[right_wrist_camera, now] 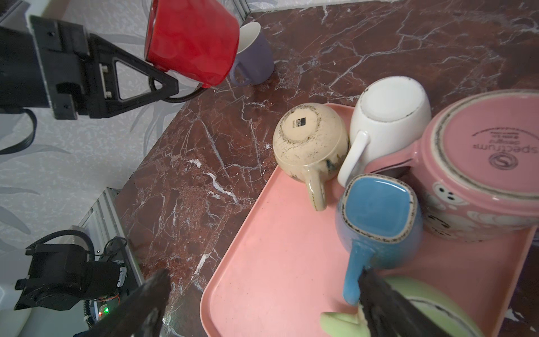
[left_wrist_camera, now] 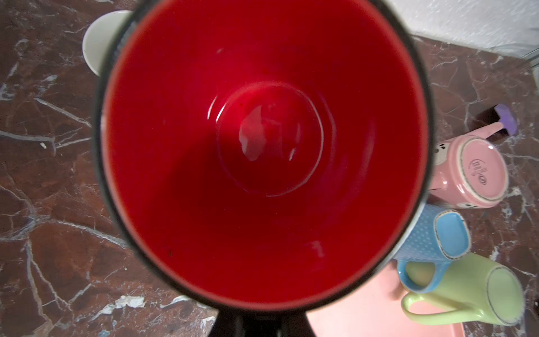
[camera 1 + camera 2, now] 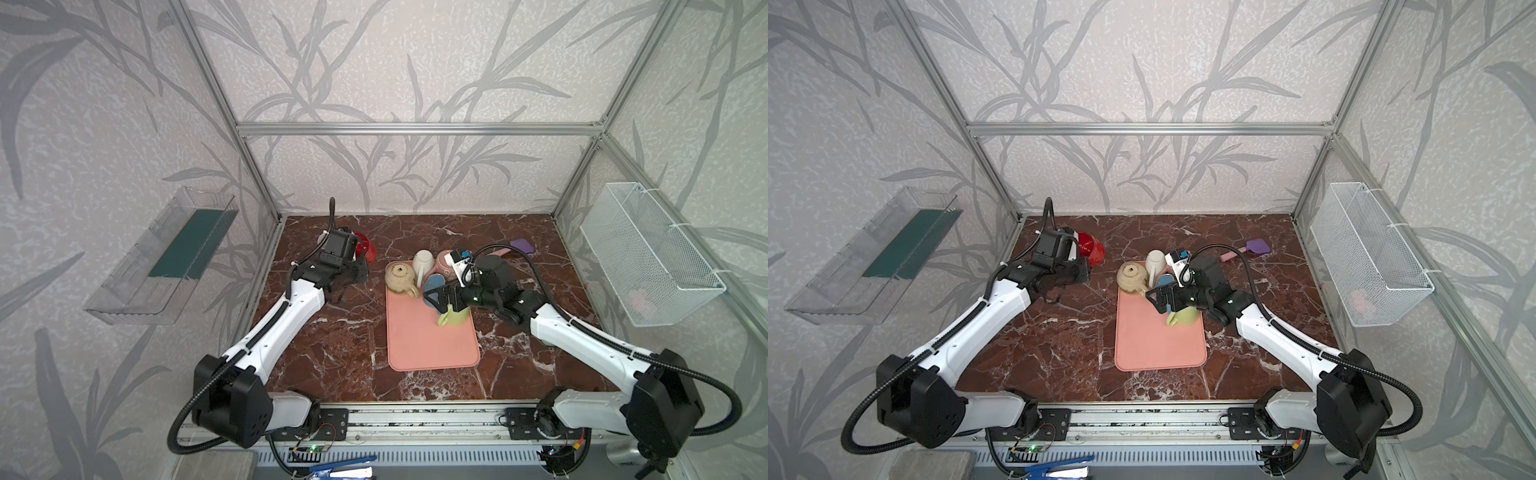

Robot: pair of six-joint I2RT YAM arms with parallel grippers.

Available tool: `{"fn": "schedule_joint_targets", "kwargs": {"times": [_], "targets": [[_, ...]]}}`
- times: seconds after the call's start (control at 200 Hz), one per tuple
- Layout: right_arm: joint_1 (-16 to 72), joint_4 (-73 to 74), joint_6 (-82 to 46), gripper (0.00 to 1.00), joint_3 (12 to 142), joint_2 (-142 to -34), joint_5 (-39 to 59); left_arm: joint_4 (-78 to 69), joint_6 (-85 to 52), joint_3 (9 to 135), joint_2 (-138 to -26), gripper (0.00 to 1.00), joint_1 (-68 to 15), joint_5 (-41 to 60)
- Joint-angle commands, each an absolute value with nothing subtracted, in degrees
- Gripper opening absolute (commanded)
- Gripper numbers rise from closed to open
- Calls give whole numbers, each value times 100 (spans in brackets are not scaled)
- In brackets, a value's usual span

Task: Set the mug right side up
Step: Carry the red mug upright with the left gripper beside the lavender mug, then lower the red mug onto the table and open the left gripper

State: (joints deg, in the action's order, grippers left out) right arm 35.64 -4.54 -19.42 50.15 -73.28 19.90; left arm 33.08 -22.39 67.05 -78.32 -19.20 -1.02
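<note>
Red mug [image 1: 189, 40] is clamped in the left gripper [image 1: 163, 84]; it should be levelled before lowering; right gripper [image 1: 262, 280] is spread wide.

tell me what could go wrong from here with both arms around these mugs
1. The left gripper holds the red mug tilted, close to the purple mug; setting it down could knock that one.
2. The right gripper is open in the air well above the mugs; lowering it could catch or shove one on the crowded pink tray.
</note>
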Motion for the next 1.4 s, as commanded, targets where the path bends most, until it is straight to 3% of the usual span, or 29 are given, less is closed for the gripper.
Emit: {"fn": "schedule_joint_targets", "kwargs": {"times": [0.0, 0.72, 1.395], "targets": [[3633, -483, -1870, 99, 5104, -7129, 1883, 3370, -1919, 7195, -8061, 0, -1843, -498], [3678, -187, -2066, 99, 4991, -7102, 1969, 3498, -1792, 9034, -10505, 0, -1321, -330], [3666, -176, -1943, 99, 5011, -7207, 1869, 4072, -1710, 10256, -12004, 0, -1186, -783]]}}
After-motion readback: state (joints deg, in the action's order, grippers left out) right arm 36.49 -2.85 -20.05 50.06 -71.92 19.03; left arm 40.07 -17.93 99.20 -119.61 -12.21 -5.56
